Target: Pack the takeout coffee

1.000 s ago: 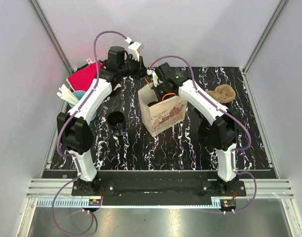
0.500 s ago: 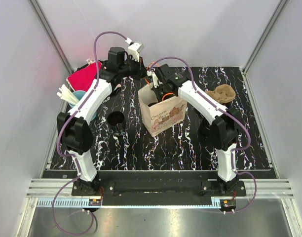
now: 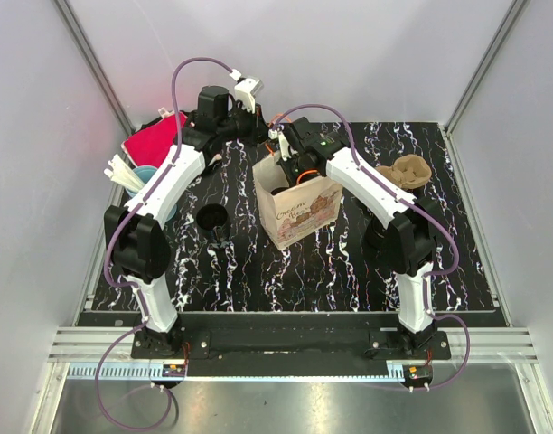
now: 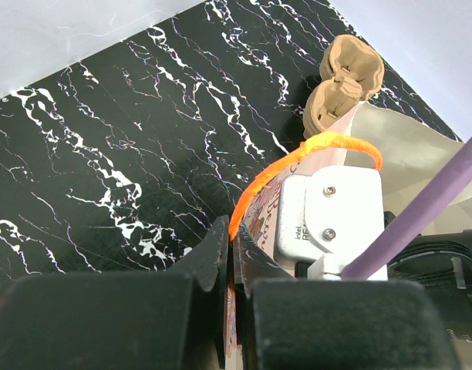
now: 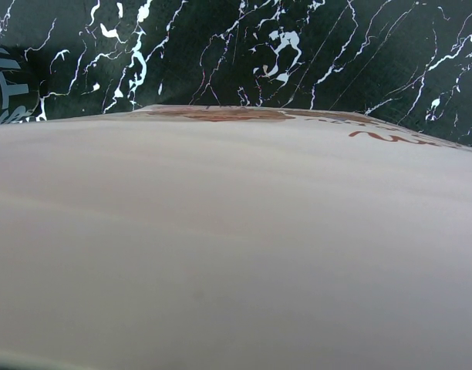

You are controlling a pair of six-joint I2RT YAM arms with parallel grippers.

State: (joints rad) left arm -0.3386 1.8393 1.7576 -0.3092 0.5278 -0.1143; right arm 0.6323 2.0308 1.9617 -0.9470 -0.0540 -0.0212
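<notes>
Right now the tan printed paper bag (image 3: 297, 206) stands upright and open-mouthed in the middle of the black white-veined marble tabletop (image 3: 349, 262). The left gripper (image 4: 230, 240) reaches in from behind, its jaws shut on the looped orange cord handle (image 4: 328, 142). The right gripper (image 3: 282, 152) sits at the bag's near rim with its jaws closed; its own camera is filled by the paper wall, so I cannot tell whether it pinches the paper. The black takeout coffee cup (image 3: 211, 217) stands outside on the tabletop, left of the bag and apart from it. A brown moulded-pulp cup carrier (image 3: 408, 172) lies well off to the right.
</notes>
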